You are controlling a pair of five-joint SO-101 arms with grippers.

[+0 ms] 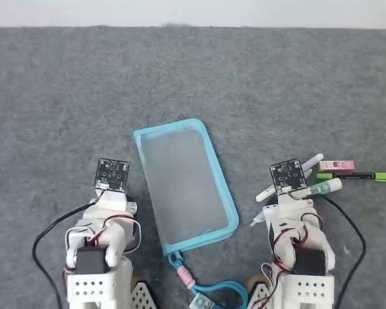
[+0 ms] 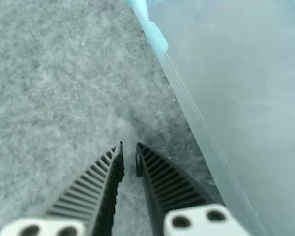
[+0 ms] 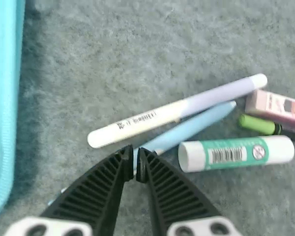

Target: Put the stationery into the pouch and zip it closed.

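Observation:
The pouch (image 1: 183, 187) lies flat in the middle of the grey mat, translucent with a teal zip border, its slider (image 1: 175, 259) at the near corner. The stationery is grouped to its right: a white-and-lilac pen (image 3: 177, 113), a light blue pen (image 3: 191, 129), a glue stick (image 3: 236, 153), a pink eraser (image 3: 275, 105) and a green marker (image 3: 258, 124). My right gripper (image 3: 134, 157) is shut just above the light blue pen's middle, holding nothing. My left gripper (image 2: 129, 147) is slightly open over bare mat beside the pouch's long left edge (image 2: 187, 103).
A pink beaded pull (image 1: 185, 275) and a teal strap (image 1: 225, 290) trail from the pouch's near corner, between the two arm bases. Black cables loop beside each arm. Grey mat (image 1: 193, 77) stretches open beyond the pouch.

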